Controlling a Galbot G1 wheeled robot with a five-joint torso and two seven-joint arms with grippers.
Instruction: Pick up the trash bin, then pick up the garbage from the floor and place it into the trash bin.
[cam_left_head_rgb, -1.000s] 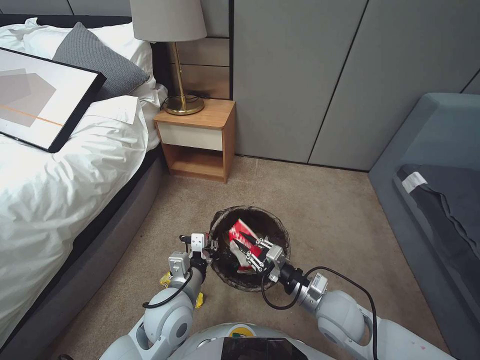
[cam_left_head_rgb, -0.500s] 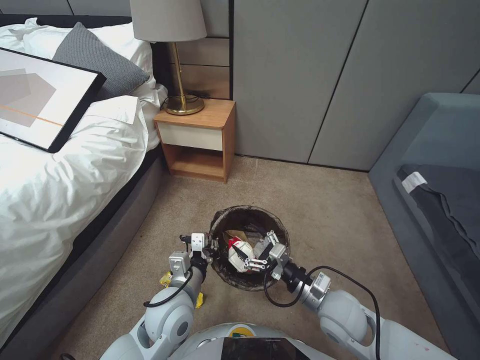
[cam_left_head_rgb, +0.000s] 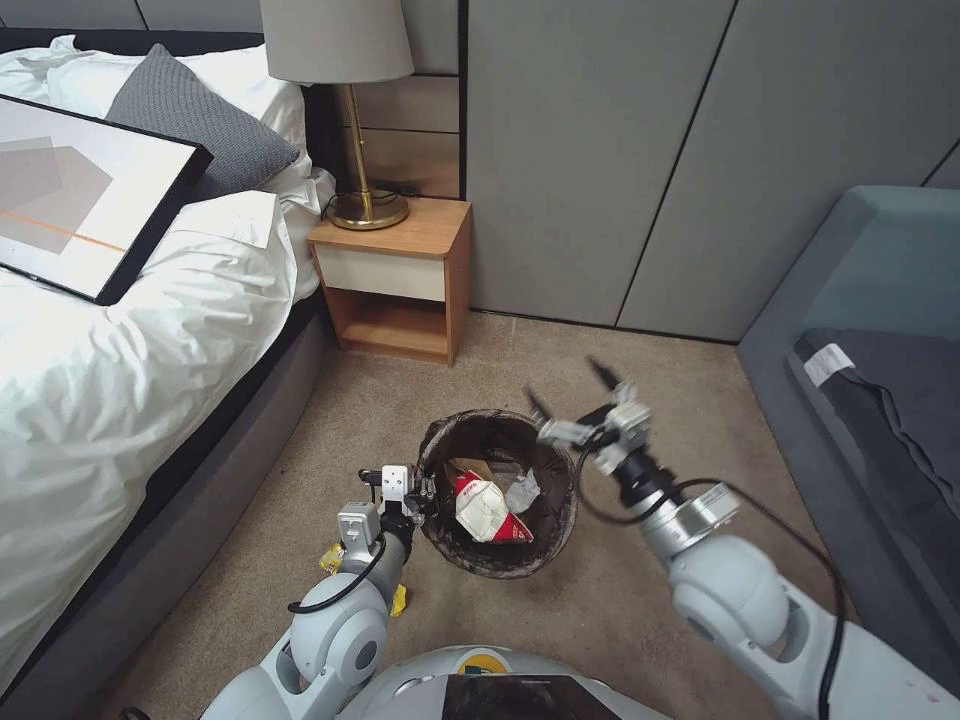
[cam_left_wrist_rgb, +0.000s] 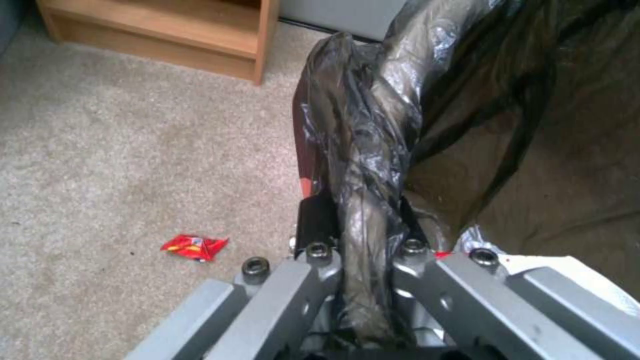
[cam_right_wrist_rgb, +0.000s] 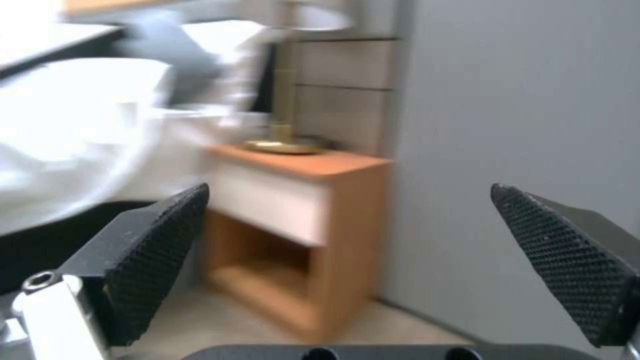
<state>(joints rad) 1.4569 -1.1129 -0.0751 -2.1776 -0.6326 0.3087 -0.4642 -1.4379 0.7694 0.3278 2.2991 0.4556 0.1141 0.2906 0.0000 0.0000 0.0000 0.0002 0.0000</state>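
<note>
- We see our left gripper (cam_left_head_rgb: 425, 492) clamped on the near-left rim of the trash bin (cam_left_head_rgb: 560, 520); in the left wrist view its fingers (cam_left_wrist_rgb: 313, 225) pinch a bunched fold of the dark bag liner (cam_left_wrist_rgb: 363, 150) between them
- The bin sits just to the right of that gripper, mouth up, above the tan carpet (cam_left_head_rgb: 620, 380)
- Inside the bin, close to the left gripper, lies a crushed red-and-white paper cup (cam_left_head_rgb: 485, 508), and just beyond it a crumpled white tissue (cam_left_head_rgb: 522, 490)
- Our right gripper (cam_left_head_rgb: 570, 390) hovers above the far right edge of the bin, fingers spread wide and holding nothing; in the right wrist view the two black textured pads (cam_right_wrist_rgb: 160, 250) stand far apart with only the room between them
- Ahead of the right gripper, across the carpet, stands the wooden nightstand (cam_left_head_rgb: 400, 280) with a brass-based lamp (cam_left_head_rgb: 365, 205) on top, next to the bed (cam_left_head_rgb: 120, 330)
- Below and behind the left gripper, beside its forearm, bits of yellow snack wrapper (cam_left_head_rgb: 398, 600) lie on the carpet
- In the left wrist view a small red wrapper (cam_left_wrist_rgb: 195, 246) lies on the carpet to one side of the left gripper, apart from the bin
</note>
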